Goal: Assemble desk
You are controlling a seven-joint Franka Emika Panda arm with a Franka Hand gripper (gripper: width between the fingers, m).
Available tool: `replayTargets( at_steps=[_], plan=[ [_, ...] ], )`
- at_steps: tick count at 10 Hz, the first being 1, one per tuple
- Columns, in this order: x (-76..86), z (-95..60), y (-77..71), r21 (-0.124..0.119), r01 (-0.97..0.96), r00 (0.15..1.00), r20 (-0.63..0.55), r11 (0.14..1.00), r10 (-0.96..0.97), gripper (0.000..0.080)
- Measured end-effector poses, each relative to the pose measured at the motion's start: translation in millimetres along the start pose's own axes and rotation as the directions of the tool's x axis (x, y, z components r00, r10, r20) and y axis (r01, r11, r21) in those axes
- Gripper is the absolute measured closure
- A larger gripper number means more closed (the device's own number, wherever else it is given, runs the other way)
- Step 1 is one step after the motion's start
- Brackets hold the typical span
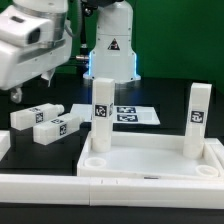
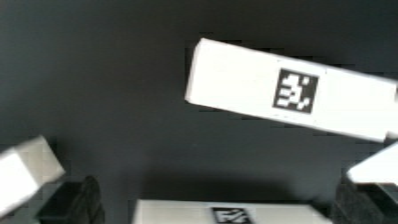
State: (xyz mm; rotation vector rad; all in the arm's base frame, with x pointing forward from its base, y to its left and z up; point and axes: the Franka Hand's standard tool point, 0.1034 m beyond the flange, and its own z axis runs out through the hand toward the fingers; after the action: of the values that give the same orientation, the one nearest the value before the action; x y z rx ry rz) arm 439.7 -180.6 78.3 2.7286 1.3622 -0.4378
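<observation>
Your desk panel lies rim up at the front of the table. One upright leg stands in its far corner on the exterior view's left, and a second upright leg stands on the right. Two loose legs lie flat on the black table just past the panel's left end, the farther one beside the nearer one. The gripper hangs above them, pointing down and clear of the table. Both dark fingers show in the wrist view, so you can tell the jaws stand wide open. The marker board lies behind the panel.

Black table; on it desk panel, two loose legs, marker board.
</observation>
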Motion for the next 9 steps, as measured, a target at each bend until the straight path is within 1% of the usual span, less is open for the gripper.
replayTargets(
  at_steps=[1,2,3,4,5,6,7,8,9],
  plan=[
    [-0.3,-4.4,-2.4,0.03,-0.141,0.99,0.03,0.99,0.14,0.015],
    [2.1,-7.3,0.4,0.019,-0.169,0.985,0.025,0.985,0.168,0.015],
    [8.4,-5.7,2.9,-0.054,-0.069,0.997,-0.034,0.996,0.067,0.015],
    [8.4,-2.5,-5.4,-0.026,-0.186,0.982,-0.043,0.982,0.185,0.015],
    [10.7,-3.0,-4.2,-0.022,-0.242,0.969,-0.049,0.97,0.24,0.015],
    [13.0,-2.4,-5.1,-0.008,-0.322,0.945,-0.057,0.947,0.321,0.015],
    [15.8,-2.1,-5.6,0.062,-0.468,0.882,-0.026,0.881,0.47,0.015],
    [22.5,-2.7,0.1,0.144,-0.625,0.778,0.03,0.767,0.628,0.015],
    [26.6,-2.8,5.3,0.23,-0.734,0.671,0.102,0.639,0.734,0.015]
  ],
)
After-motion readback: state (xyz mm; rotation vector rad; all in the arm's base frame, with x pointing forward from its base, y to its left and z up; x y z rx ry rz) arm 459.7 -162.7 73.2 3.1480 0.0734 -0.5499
